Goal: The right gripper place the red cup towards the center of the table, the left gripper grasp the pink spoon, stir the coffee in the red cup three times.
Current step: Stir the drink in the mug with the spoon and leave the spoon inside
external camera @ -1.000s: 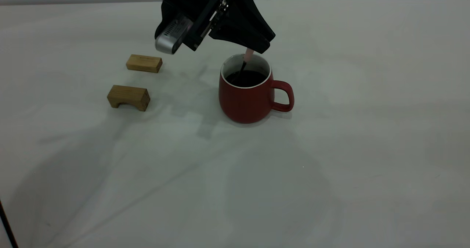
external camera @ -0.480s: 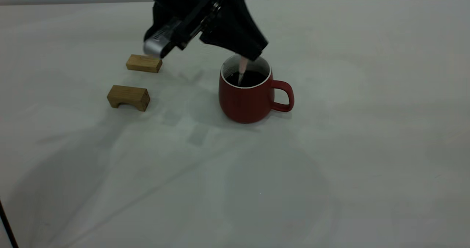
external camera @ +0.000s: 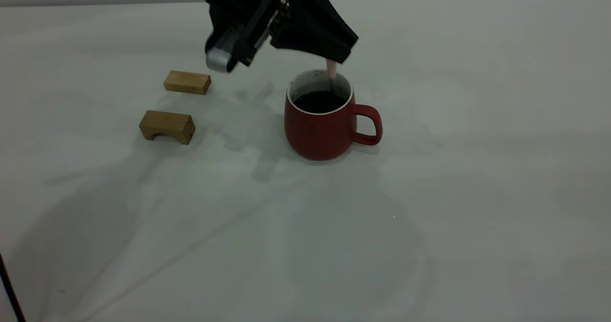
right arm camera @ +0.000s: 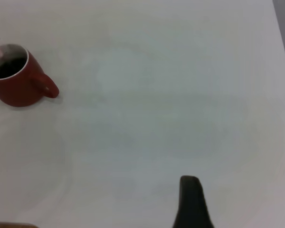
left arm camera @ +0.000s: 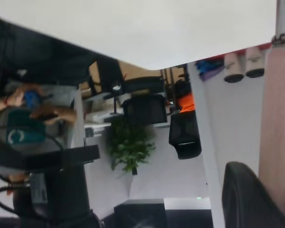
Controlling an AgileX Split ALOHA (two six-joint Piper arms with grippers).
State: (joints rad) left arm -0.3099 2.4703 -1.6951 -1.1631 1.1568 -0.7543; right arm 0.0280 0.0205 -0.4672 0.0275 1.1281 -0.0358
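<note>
The red cup (external camera: 319,129) stands near the middle of the table (external camera: 477,179), handle pointing right, with dark coffee (external camera: 319,102) inside. My left gripper (external camera: 335,55) hangs just above the cup's far rim, shut on the pink spoon (external camera: 331,69). The spoon stands nearly upright and its lower end dips into the coffee at the far right side. In the left wrist view the pink handle (left arm camera: 277,118) runs beside one black finger (left arm camera: 244,199). The right wrist view shows the cup (right arm camera: 20,85) far off, and part of my right gripper (right arm camera: 192,204) over bare table.
Two wooden blocks lie left of the cup: a flat one (external camera: 187,82) farther back and an arched one (external camera: 167,126) nearer. The table's back edge runs behind the left arm.
The left gripper has swung the spoon round inside the cup, from the near-left part of the coffee to the far right rim. The cup has stayed put.
</note>
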